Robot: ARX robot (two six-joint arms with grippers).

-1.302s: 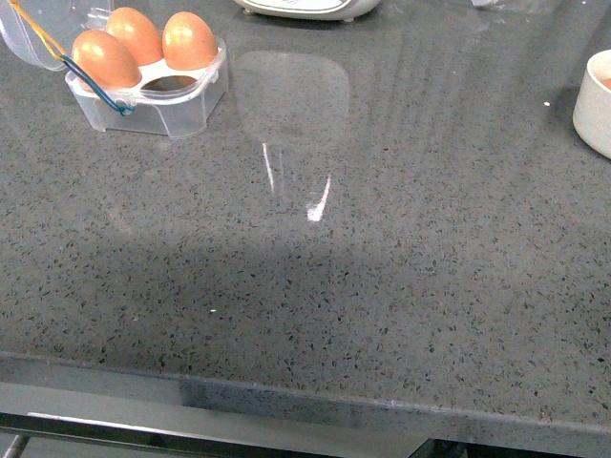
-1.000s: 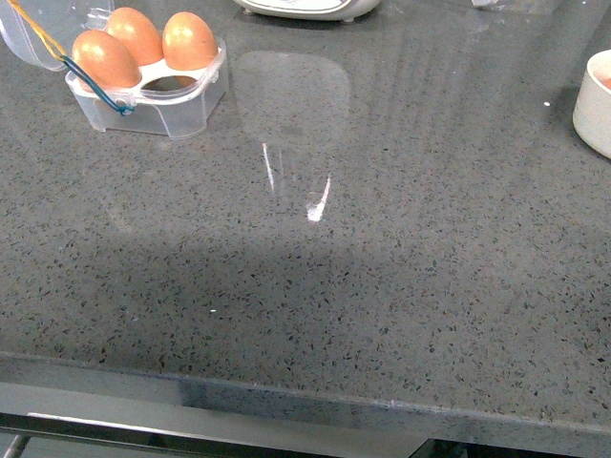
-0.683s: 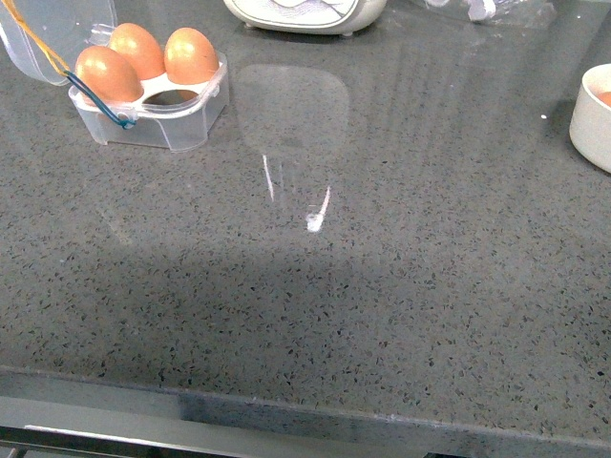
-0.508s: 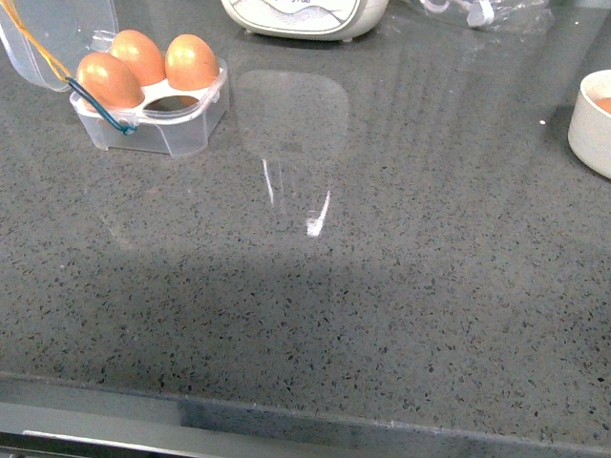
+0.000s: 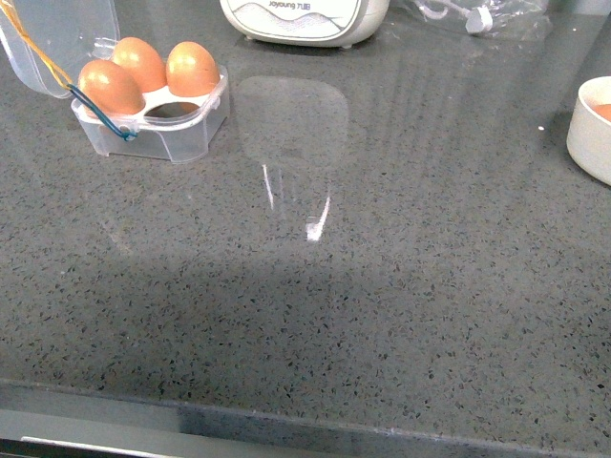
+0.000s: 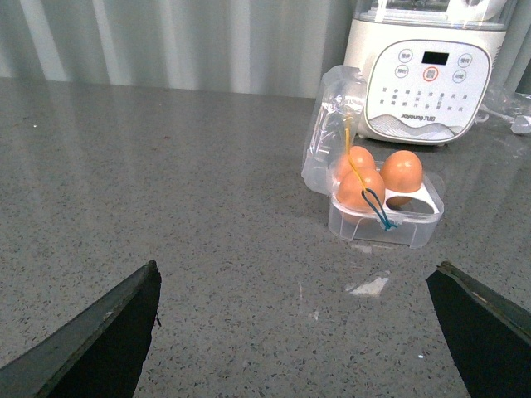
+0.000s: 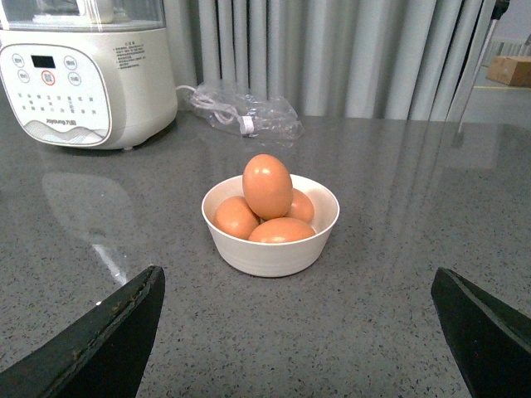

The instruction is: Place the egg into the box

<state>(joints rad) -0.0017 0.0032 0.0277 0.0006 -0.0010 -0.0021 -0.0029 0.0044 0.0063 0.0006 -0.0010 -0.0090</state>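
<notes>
Currently: box (image 6: 383, 234) ahead of left jaws; egg (image 7: 267, 186) topmost in bowl (image 7: 274, 255) ahead of right jaws; both jaws wide apart.

Open-lidded box (image 6: 386, 222) on grey desk (image 6: 166, 182) holds three brown eggs (image 6: 402, 171), one slot empty; white appliance (image 6: 423, 75) behind; left pincer (image 6: 294, 269) spread wide.

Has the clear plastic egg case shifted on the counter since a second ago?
No. The clear plastic egg case sits lower in frame, but so does the white appliance; their spacing is unchanged.
</notes>
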